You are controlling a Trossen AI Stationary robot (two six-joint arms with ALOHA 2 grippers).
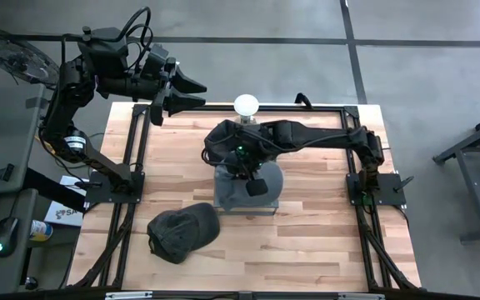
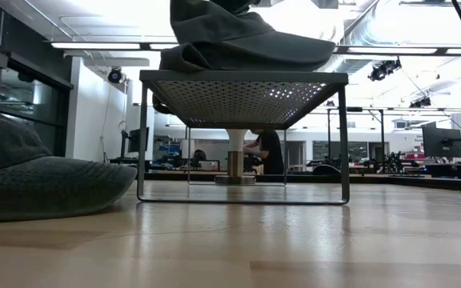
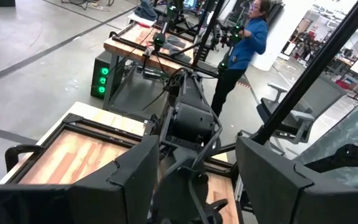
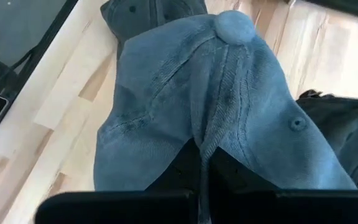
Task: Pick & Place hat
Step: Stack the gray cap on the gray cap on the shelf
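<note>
A grey-blue cap (image 4: pixel 229 106) lies on top of a grey mesh stand (image 2: pixel 242 86) at the table's middle and shows in the low view (image 2: pixel 246 44). My right gripper (image 1: pixel 252 182) (image 4: pixel 204 163) is above the stand, shut on this cap. A second, dark cap (image 1: pixel 182 232) rests brim-down on the wood toward the near left (image 2: pixel 30 172); its edge shows in the right wrist view (image 4: pixel 151 9). My left gripper (image 1: pixel 192 92) (image 3: pixel 194 186) hangs open high over the table's far left corner, touching nothing. My right gripper pinches a raised fold of the cap's crown (image 4: pixel 205 146) between its two fingers, a little way from the top button (image 4: pixel 232 26). The fingers come from above, pointing down. The cap's underside lies on the stand's top plate (image 2: pixel 294 76).
A white round-headed post (image 1: pixel 246 104) stands at the far edge behind the stand. More dark cloth (image 4: pixel 347 124) lies beside the held cap on the stand. Black frame rails (image 1: pixel 136 158) run along the left and right sides. Bare wood (image 1: pixel 307 242) lies near the front right.
</note>
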